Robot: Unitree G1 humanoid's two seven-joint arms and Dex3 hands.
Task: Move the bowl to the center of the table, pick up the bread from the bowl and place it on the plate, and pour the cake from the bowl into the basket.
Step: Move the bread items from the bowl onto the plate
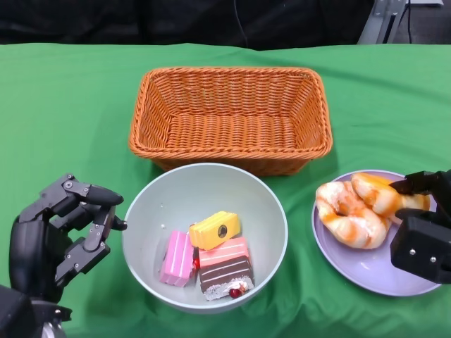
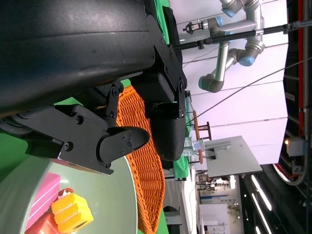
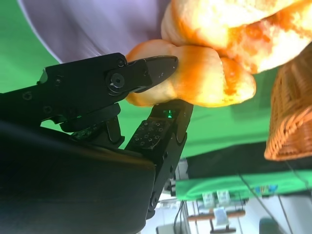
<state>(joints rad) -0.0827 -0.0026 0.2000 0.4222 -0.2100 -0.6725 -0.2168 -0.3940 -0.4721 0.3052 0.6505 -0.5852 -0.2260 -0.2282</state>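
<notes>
Already, bread (image 1: 357, 209) lies on purple plate (image 1: 366, 271), right of bowl (image 1: 151, 211); right hand (image 1: 421, 227) fingers (image 3: 146, 73) touch its end, whether gripping or letting go cannot tell. Bowl sits mid-table, just in front of wicker basket (image 1: 229, 116), so first two steps look done, pending release. Cake pieces (image 1: 208, 257) lie in bowl; pouring into basket remains. Left hand (image 1: 60, 239) hovers just left of bowl rim, fingers nearly shut, holding nothing.

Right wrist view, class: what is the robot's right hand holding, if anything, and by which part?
The right hand pinches the glazed orange-and-cream bread at its rounded end, fingers on either side, over the lilac plate.
</notes>
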